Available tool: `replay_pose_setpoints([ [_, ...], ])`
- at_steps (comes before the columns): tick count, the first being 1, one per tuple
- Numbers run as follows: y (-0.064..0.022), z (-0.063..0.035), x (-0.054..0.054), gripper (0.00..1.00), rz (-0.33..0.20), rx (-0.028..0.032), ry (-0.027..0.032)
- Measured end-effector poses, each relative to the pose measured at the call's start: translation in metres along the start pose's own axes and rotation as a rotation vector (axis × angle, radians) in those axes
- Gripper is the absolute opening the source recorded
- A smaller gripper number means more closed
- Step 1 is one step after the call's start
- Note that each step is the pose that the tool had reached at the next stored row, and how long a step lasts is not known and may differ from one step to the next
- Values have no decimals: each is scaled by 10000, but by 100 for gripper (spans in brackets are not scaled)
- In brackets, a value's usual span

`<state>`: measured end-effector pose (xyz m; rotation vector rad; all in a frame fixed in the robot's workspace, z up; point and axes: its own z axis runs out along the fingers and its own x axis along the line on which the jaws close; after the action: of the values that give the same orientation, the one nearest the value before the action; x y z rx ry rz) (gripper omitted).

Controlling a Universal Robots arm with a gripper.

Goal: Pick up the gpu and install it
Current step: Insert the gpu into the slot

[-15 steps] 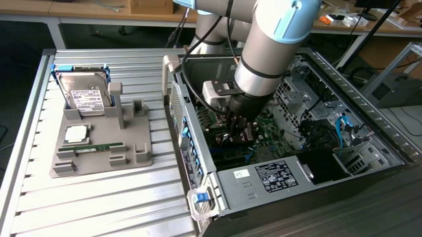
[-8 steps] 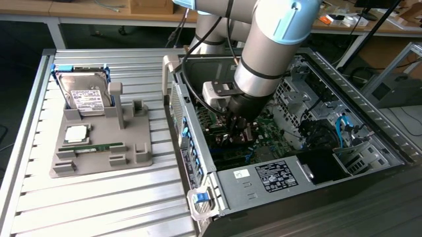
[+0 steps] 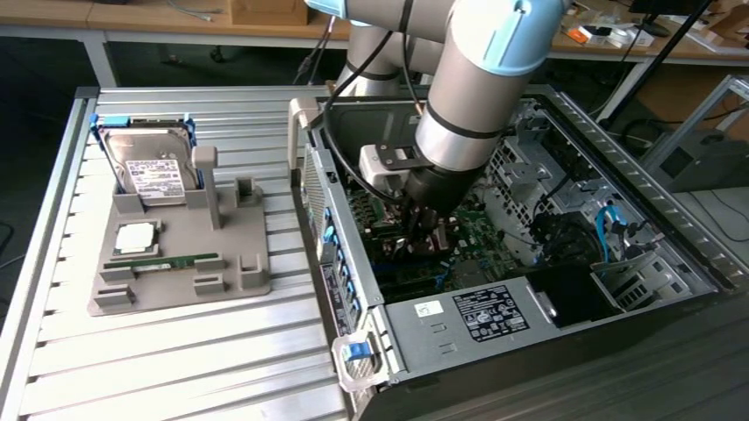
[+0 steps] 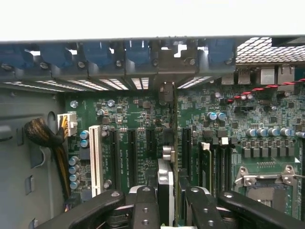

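We saw the black two-fingered gripper (image 3: 412, 230) low inside the open dark metal computer case (image 3: 638, 180), just right of centre in the exterior frame. Its fingers (image 4: 143, 205) were clamped on the gpu (image 4: 172, 143), a thin black expansion card with a silvery metal edge, held edge-on at the slots of the green motherboard (image 4: 143, 109). Well apart, in that frame's left half, a grey plastic tray (image 3: 234, 237) carried a silver white-labelled hard drive (image 3: 153, 167) and a slim green memory stick (image 3: 164, 261).
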<state>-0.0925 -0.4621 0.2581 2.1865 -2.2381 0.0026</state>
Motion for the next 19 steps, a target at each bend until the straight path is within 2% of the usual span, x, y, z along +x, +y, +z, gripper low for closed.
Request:
replay_pose_setpoints([
  [1,0,0,-8,27,0,2,112],
  [2,0,0,-19,27,2,3,196],
  [3,0,-2,-29,27,2,2,221],
  [6,-3,-2,-52,27,1,0,220],
  [10,-3,2,-58,27,2,-4,143],
  [19,-4,20,-57,27,1,-10,124],
])
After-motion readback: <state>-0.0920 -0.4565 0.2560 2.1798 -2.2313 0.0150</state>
